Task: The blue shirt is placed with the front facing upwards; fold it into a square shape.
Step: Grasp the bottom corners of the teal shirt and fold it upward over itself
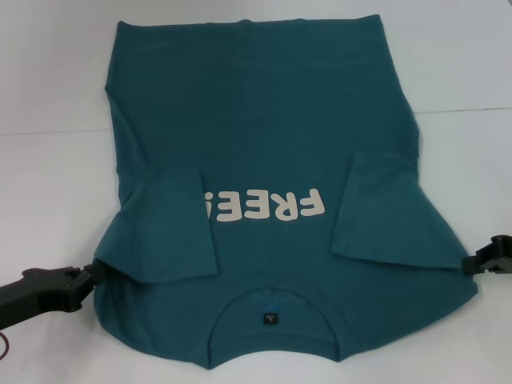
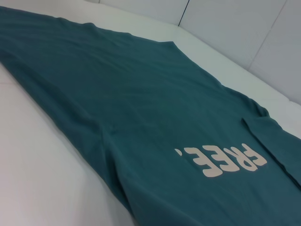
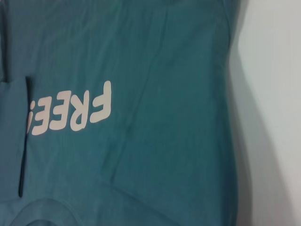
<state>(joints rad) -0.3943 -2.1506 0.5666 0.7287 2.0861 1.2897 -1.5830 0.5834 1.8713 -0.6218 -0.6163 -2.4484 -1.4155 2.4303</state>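
On the white bench [image 1: 48, 200] before me, the blue shirt [image 1: 264, 112] lies flat, front up, collar [image 1: 272, 308] nearest the robot, hem at the far side. Both short sleeves are folded inward over the chest, the left one partly covering the cream "FREE!" lettering [image 1: 264, 206]. My left claw [image 1: 86, 276] sits at the shirt's left shoulder edge, my right claw [image 1: 478, 260] at the right shoulder edge; both are clenched on the cloth.

Bright, even overhead light with soft shadows; the right wrist view is slightly blurred.
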